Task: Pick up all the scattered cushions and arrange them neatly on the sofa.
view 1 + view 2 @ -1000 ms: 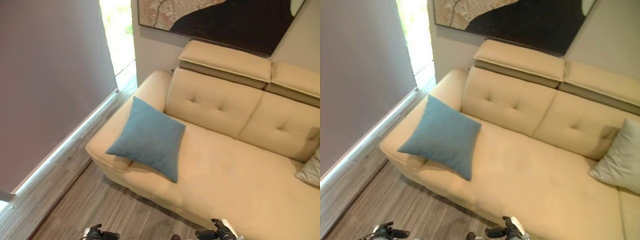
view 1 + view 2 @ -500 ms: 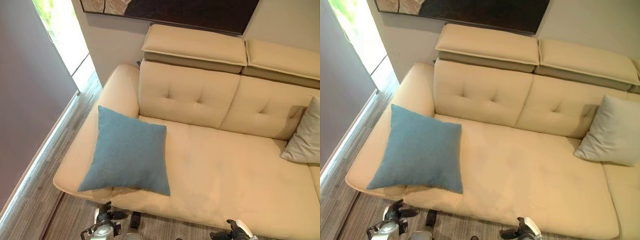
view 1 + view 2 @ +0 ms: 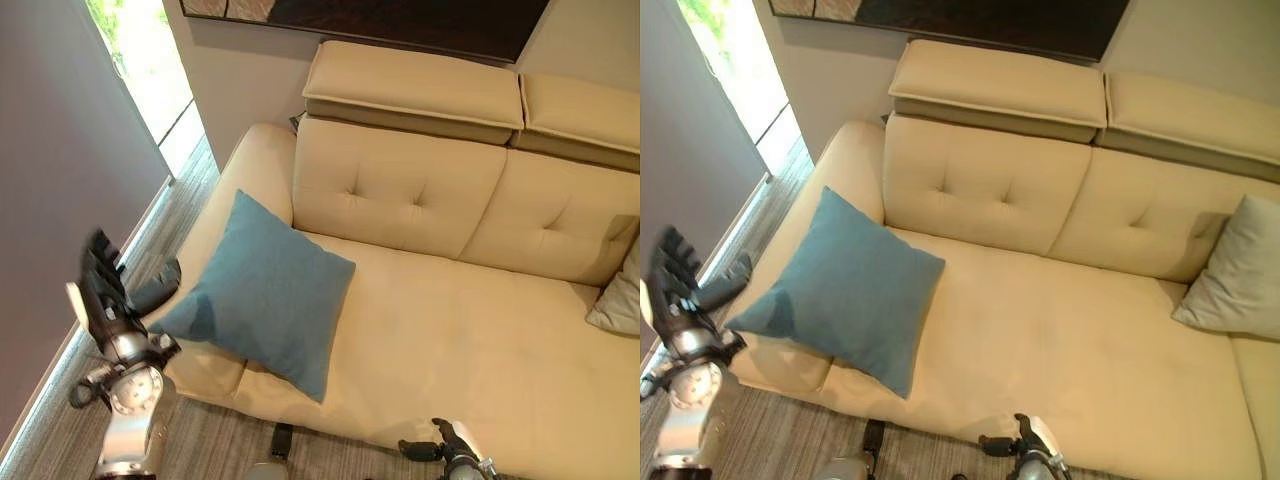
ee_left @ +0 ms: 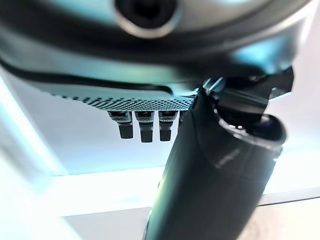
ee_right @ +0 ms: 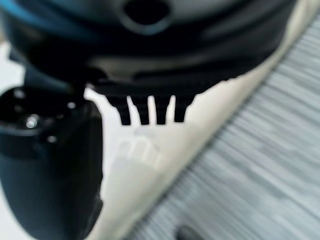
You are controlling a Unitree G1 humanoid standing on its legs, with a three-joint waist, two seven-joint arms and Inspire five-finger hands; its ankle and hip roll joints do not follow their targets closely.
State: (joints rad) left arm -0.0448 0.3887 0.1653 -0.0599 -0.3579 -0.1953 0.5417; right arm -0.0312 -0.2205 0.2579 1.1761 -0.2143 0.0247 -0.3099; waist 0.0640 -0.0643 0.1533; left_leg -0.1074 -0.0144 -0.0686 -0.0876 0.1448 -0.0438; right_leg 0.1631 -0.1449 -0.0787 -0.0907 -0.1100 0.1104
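Observation:
A blue square cushion (image 3: 265, 293) lies tilted on the left end of the beige sofa (image 3: 470, 330), one corner hanging over the front edge. A light grey cushion (image 3: 1232, 275) leans against the backrest at the right. My left hand (image 3: 108, 295) is raised at the sofa's left arm, fingers straight and spread, thumb pointing at the blue cushion's left corner without touching it. In the left wrist view its fingers (image 4: 146, 127) point straight out. My right hand (image 3: 447, 457) hangs low before the sofa's front edge, and its fingers (image 5: 150, 111) show straight, holding nothing.
A grey wall and a bright floor-length window (image 3: 145, 60) stand left of the sofa. Striped wood-look floor (image 3: 215, 445) runs along the sofa's front. A dark framed picture (image 3: 400, 20) hangs above the headrests. The middle seat of the sofa is bare.
My left hand has risen from below the sofa's front edge to beside the blue cushion's left corner. The camera has shifted a little; the blue cushion has turned clockwise.

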